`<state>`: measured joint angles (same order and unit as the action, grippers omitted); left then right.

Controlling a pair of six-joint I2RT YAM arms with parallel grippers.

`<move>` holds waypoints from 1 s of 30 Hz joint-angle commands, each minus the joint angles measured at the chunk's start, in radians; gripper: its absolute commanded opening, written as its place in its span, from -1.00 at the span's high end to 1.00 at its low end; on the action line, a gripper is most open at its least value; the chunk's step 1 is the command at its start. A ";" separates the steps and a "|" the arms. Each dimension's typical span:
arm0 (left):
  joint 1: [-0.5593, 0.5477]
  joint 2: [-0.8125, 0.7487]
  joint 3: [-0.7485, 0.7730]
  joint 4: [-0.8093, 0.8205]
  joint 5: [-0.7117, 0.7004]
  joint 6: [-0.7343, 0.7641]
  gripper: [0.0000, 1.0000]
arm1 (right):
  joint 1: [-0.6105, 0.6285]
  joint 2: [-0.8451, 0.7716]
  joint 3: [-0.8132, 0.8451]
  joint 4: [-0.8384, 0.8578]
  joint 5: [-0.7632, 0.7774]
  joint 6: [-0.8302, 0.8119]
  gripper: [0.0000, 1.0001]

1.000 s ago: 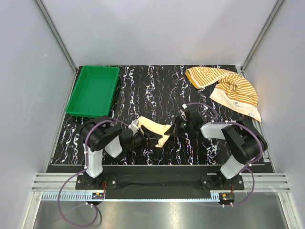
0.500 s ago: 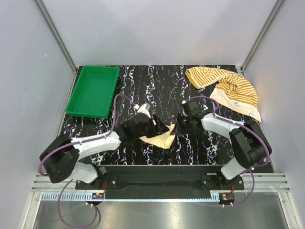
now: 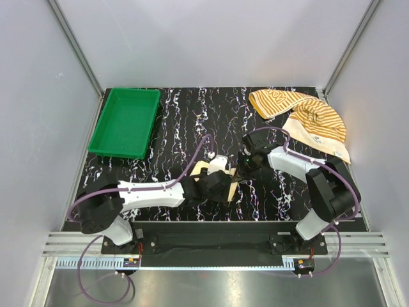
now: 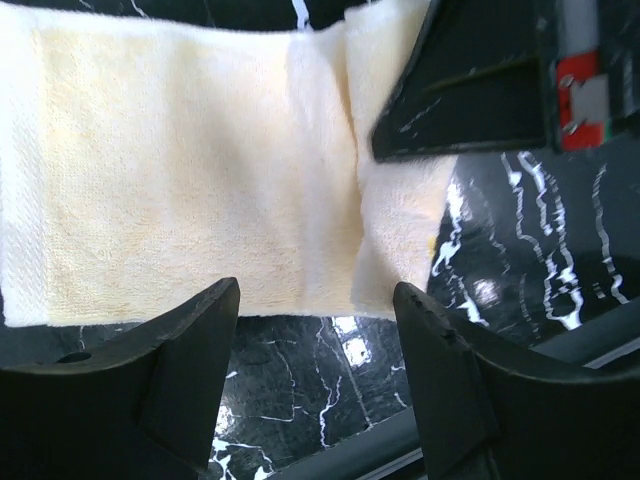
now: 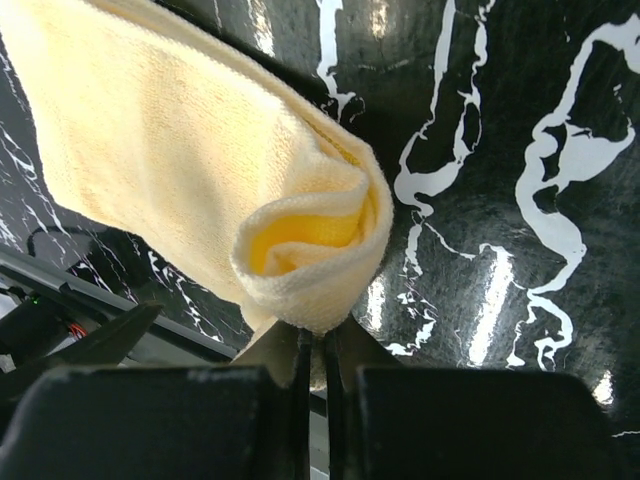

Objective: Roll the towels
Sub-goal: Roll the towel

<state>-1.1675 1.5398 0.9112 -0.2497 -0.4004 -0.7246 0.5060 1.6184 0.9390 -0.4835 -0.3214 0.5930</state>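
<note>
A black marbled bench (image 3: 192, 115) is enclosed by grey walls (image 3: 211, 38). The left pincer (image 4: 312, 300) is spread open over the yellow towel (image 4: 180, 170), whose rolled end is clamped by the right pincer (image 5: 315, 335).

Item, seen from the left wrist: we record one pale yellow towel (image 4: 180, 170), lying flat across the upper part of the view, with a fold line running down it right of centre. Left gripper (image 4: 315, 295): two black fingers (image 4: 170, 350) at the bottom, standing apart, nothing between them, tips just at the towel's near edge. Right gripper (image 4: 400, 130): a black wedge at upper right, lying over the fold, red-and-white tag on it. Table (image 4: 510, 260): glossy black, white veining.
</note>
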 commanded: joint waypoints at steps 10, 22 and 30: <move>-0.058 0.066 0.089 0.069 -0.051 0.028 -0.38 | 0.014 0.031 0.026 -0.026 0.019 -0.022 1.00; -0.222 0.178 0.285 -0.080 -0.255 0.200 -0.34 | 0.016 0.071 0.057 -0.053 0.021 -0.035 1.00; -0.236 0.319 0.318 -0.134 -0.288 0.149 -0.32 | 0.016 0.061 0.067 -0.086 0.022 -0.045 1.00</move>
<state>-1.4071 1.8446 1.1973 -0.3527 -0.6079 -0.5621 0.5098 1.6863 0.9737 -0.5400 -0.3115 0.5686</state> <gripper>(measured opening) 0.667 0.033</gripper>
